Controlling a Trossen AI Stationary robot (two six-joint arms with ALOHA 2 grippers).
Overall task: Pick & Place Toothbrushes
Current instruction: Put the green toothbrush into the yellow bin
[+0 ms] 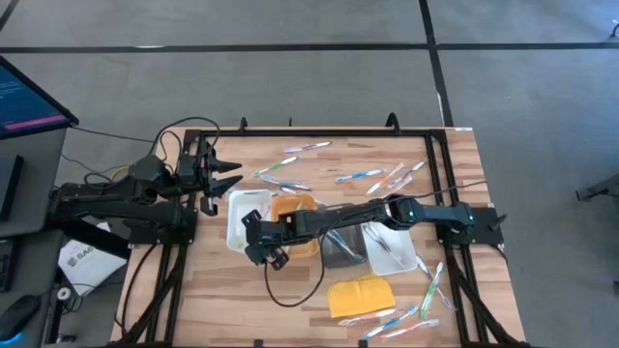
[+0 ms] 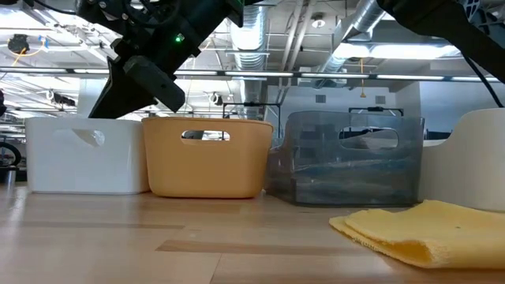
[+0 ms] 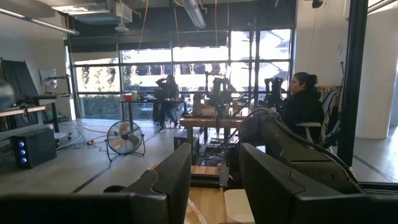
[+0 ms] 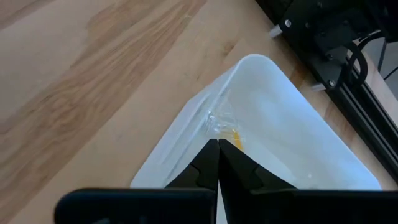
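Note:
Several toothbrushes (image 1: 290, 164) lie loose on the wooden table along its far side, and more (image 1: 430, 280) lie at the near right. My right gripper (image 4: 217, 146) is shut and slants down over the rim of the left white tray (image 1: 240, 208). A small clear and orange bit (image 4: 222, 127) shows just past its fingertips. My left gripper (image 1: 221, 175) waits open at the table's far left, raised and touching nothing. My right gripper points down at a slant over the white tray's rim (image 4: 205, 112). The clear and orange bit lies right at its fingertips (image 4: 211, 155). I cannot tell whether the fingers touch it or the tray.
Four trays stand in a row: white (image 2: 87, 154), orange (image 2: 207, 158), grey (image 2: 347, 158) and another white (image 2: 473, 158). A yellow pad (image 1: 360, 295) lies near the front edge. A black cable (image 1: 290, 290) loops over the wood in front of the trays.

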